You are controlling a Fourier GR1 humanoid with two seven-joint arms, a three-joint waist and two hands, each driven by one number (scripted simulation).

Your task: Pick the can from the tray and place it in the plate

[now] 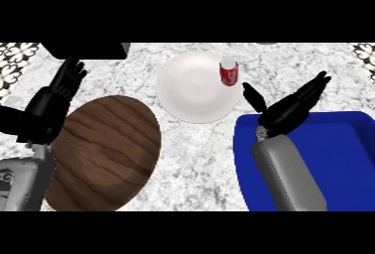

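The red can [229, 71] stood upright at the far right rim of the white plate [190, 89], barely inside its edge and clear of the blue tray [344, 149]. The right robot hand [287, 110] hung open, fingers and thumb spread, over the tray's far left corner, near the can but apart from it. So close to the rim, the can looked liable to tip or slide onto the counter [198, 163] if the thumb clipped it. The left robot hand [62, 87] rested open at the left.

Wood-grain oval board [106, 154], speckled marble-look counter [198, 158], matt white plate [194, 87].
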